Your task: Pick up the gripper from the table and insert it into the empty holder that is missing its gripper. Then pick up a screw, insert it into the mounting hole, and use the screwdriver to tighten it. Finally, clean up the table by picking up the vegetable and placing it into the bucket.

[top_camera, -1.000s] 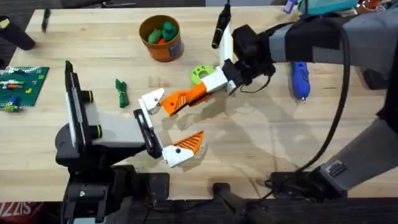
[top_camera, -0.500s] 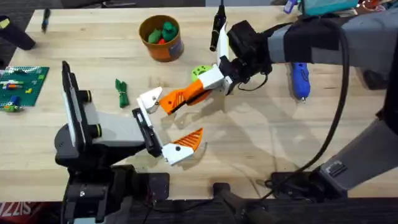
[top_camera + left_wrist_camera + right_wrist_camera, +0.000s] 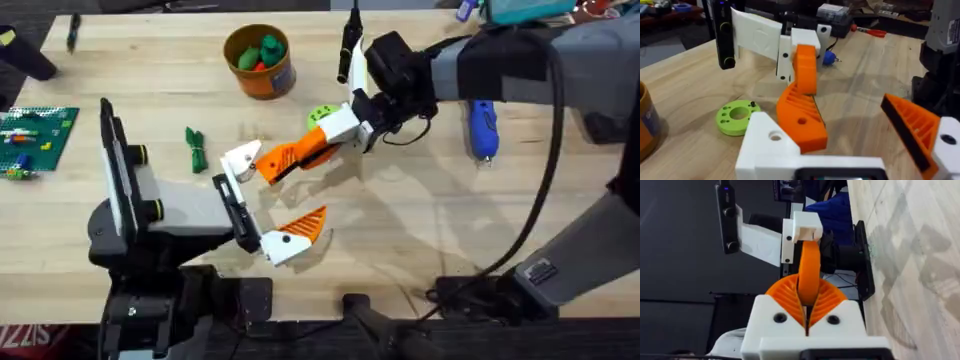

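The orange wedge-shaped gripper (image 3: 283,162) hangs above the table with my right gripper (image 3: 312,148) shut on it. Its free end touches the holder (image 3: 243,158), the bare white finger mount of my left gripper (image 3: 283,192). That left gripper is open, and its other finger carries an orange ribbed pad (image 3: 305,228). In the left wrist view the ribbed gripper (image 3: 801,120) rests against the holder (image 3: 767,145). In the right wrist view the gripper (image 3: 808,275) stands clamped between two orange pads. The dark-green vegetable (image 3: 195,148) lies on the table to the left. The orange bucket (image 3: 260,62) stands at the back.
A lime-green ring disc (image 3: 322,117) lies just behind the right gripper. A black tool (image 3: 348,45) and a blue tool (image 3: 483,128) lie at the back right. A green brick plate (image 3: 35,140) sits at the left edge. The bucket holds green and red toys.
My right gripper has carried the orange gripper slightly left and back, up to the holder. Over the last half second nothing moved. The left arm shifted only slightly.
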Motion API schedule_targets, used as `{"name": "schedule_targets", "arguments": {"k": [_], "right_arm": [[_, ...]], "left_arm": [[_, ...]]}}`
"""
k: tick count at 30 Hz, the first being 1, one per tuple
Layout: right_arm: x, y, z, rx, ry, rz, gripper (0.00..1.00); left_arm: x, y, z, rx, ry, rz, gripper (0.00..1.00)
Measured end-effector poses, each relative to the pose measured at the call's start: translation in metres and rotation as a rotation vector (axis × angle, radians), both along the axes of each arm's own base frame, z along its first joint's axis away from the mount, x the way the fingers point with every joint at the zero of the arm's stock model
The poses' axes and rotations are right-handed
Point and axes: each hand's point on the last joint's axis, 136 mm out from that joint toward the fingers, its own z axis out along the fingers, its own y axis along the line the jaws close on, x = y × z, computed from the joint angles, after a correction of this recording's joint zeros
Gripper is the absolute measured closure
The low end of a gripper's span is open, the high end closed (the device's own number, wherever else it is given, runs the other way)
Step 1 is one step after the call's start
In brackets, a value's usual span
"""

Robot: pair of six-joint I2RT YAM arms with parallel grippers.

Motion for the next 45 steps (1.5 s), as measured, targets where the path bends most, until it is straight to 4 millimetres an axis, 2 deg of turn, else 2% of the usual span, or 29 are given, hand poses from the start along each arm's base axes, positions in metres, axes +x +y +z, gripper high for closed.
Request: {"name": "schedule_targets", "arguments": {"k": [15,23,34,40,45], "right_arm": [[0.003,0.002,0.005,-0.004,-0.003,0.0,0.991],[-0.002,0.003,0.018,-0.008,-0.059,0.001,0.992],[-0.001,0.003,0.016,-0.001,-0.082,0.001,0.992],[-0.002,0.007,0.003,0.021,-0.04,0.021,0.992],[-0.004,0.01,0.002,0.028,-0.051,0.033,0.992]], "left_arm": [[0.0,0.0,0.0,0.0,0.0,0.001,0.015],[-0.003,-0.002,0.0,0.002,-0.007,-0.017,0.015],[-0.002,-0.002,0.0,0.002,-0.007,-0.016,0.015],[-0.003,-0.002,0.0,-0.002,0.003,-0.016,0.015],[-0.003,-0.002,0.0,-0.005,0.009,-0.022,0.015]]}}
